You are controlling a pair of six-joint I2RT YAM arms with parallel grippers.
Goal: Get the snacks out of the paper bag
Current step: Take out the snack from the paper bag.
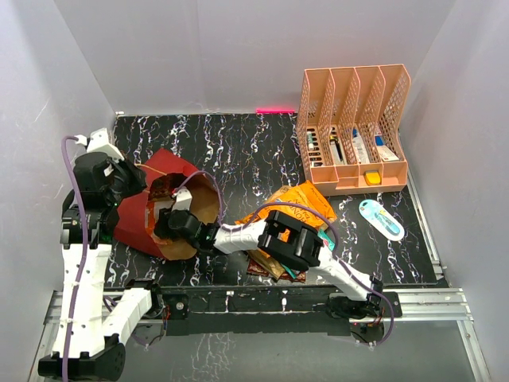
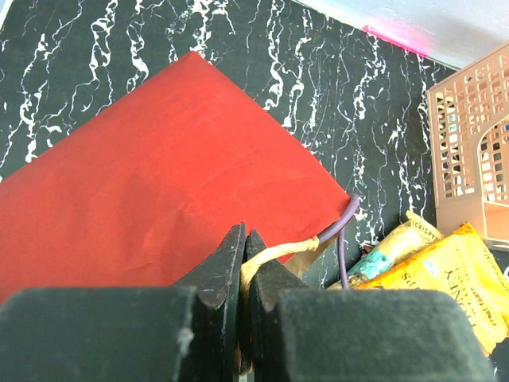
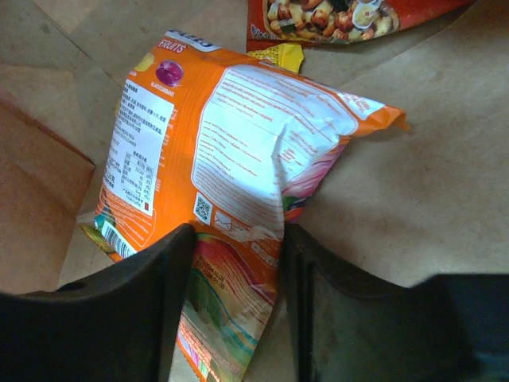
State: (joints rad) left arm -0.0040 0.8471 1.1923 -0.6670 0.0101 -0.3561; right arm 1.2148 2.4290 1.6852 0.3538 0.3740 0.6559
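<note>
The dark red paper bag [image 1: 139, 219] lies on its side at the left, its mouth facing right. My left gripper [image 2: 245, 248] is shut on the bag's tan twisted handle [image 2: 290, 250], just over the red outside [image 2: 159, 175]. My right gripper [image 1: 181, 224] reaches into the mouth. Inside on the brown paper, an orange snack packet [image 3: 238, 135] sits between the closing right gripper [image 3: 238, 255] fingers, creased where they meet it. A red packet [image 3: 342, 16] lies deeper in. More snacks, orange and yellow [image 1: 301, 203], lie on the table outside; the left wrist view shows a yellow one [image 2: 453, 278].
A peach file organiser [image 1: 354, 131] with pens and tubes stands at the back right. A white-and-blue oval packet [image 1: 382, 219] lies in front of it. The right arm's purple cable [image 2: 343, 239] crosses by the bag's mouth.
</note>
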